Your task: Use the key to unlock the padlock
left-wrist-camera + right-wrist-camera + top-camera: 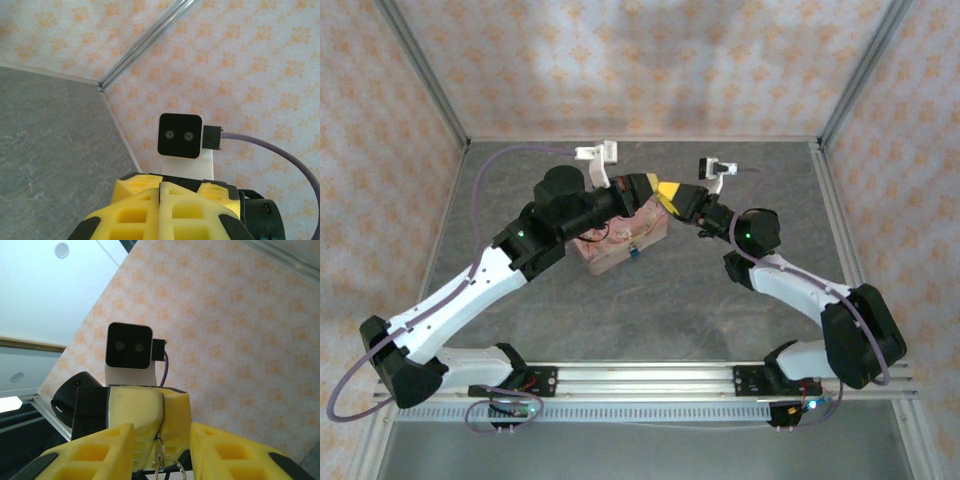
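The tiny blue padlock hangs on the front of the pink floral box. Above the box the two grippers meet tip to tip. My left gripper has its yellow fingers pressed together. In the right wrist view, the thin silvery key sticks out from between them, its ring dangling below. My right gripper stands open, one finger on each side of the left fingertips and the key, with a gap to the key on both sides.
The box sits mid-table under the left arm's wrist. Patterned walls with metal frame posts close in the grey tabletop at the back and both sides. Each wrist camera faces the other arm's camera block at close range.
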Controlling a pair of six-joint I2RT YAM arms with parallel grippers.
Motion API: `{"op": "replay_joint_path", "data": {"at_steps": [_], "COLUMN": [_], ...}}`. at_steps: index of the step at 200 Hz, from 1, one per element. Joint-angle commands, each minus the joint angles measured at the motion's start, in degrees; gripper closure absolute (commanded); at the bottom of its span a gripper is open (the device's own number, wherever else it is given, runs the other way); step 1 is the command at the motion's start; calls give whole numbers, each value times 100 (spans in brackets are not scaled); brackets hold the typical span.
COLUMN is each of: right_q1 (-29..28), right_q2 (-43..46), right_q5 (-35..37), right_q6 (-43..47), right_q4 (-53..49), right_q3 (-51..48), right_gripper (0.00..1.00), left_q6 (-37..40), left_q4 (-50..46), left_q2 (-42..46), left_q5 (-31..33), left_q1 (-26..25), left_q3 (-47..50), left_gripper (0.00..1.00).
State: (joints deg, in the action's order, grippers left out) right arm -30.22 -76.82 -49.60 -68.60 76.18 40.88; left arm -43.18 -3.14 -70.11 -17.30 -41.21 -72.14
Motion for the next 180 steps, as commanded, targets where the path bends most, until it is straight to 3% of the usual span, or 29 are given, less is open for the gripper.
{"op": "replay_joint_path", "data": {"at_steps": [1, 20, 43, 78, 125, 180], "right_q1": [-46, -50, -54, -70, -90, -90], "right_q2": [-45, -53, -37, -29, -14, 0], "right_q5": [-269, -285, -313, -382, -476, -480], "right_q6": [4, 13, 53, 72, 98, 229], "right_q4": [433, 424, 375, 353, 238, 38], "right_q3": [219, 231, 205, 218, 297, 337], "right_gripper": [71, 73, 62, 75, 70, 83], "left_q6": [-33, -48, -47, -42, -76, -119], "left_q4": [218, 217, 201, 181, 251, 270], "left_q2": [120, 126, 157, 199, 198, 186], "left_q5": [17, 33, 112, 226, 263, 225], "left_q1": [17, 17, 17, 17, 17, 17], "left_q3": [52, 41, 62, 84, 146, 117], "left_gripper": [100, 100, 100, 100, 100, 100]}}
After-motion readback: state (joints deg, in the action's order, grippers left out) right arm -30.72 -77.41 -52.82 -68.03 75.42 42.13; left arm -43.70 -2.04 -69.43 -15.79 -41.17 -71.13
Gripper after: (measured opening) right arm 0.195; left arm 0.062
